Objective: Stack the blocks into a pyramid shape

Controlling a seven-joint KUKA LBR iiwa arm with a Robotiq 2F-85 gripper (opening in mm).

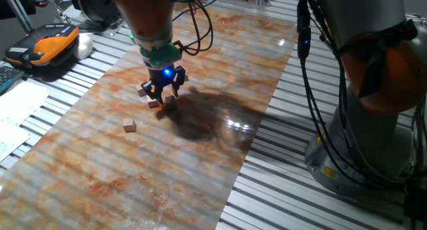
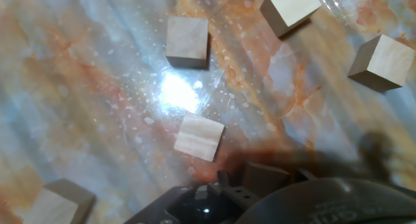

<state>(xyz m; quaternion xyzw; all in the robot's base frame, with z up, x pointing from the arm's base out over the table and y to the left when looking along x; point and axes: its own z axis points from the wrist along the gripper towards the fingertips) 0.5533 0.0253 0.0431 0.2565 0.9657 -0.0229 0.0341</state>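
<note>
The black two-finger gripper (image 1: pixel 162 92) hangs low over the marbled orange-and-grey table top (image 1: pixel 200 157), its fingers pointing down among a cluster of small light-brown wooden cubes. A blue light glows on the wrist just above the fingers. From the fixed view the fingers look slightly spread, but whether they grip anything cannot be told; the hand view shows the dark underside of the gripper body (image 2: pixel 260 201) along its bottom edge, with the fingertips beside a shaded cube.

In the hand view six cubes lie flat on the table, none stacked. One cube (image 2: pixel 199 137) sits just above the gripper body, near the middle of the picture. A second cube (image 2: pixel 187 41) lies further up, beyond a bright glare spot on the surface. Two more lie at the upper right, one (image 2: pixel 289 8) cut by the top edge and one (image 2: pixel 381 62) near the right edge, apart from each other. A fifth (image 2: pixel 60 201) lies at the lower left corner, partly out of frame, and a sixth in shadow at the gripper's fingers.

In the fixed view, a cube (image 1: pixel 142 91) shows just left of the fingers and another (image 1: pixel 154 103) just below them. A lone cube (image 1: pixel 129 125) rests well apart, toward the near left. The orange-and-grey robot arm (image 1: pixel 143 13) rises above the gripper.
</note>
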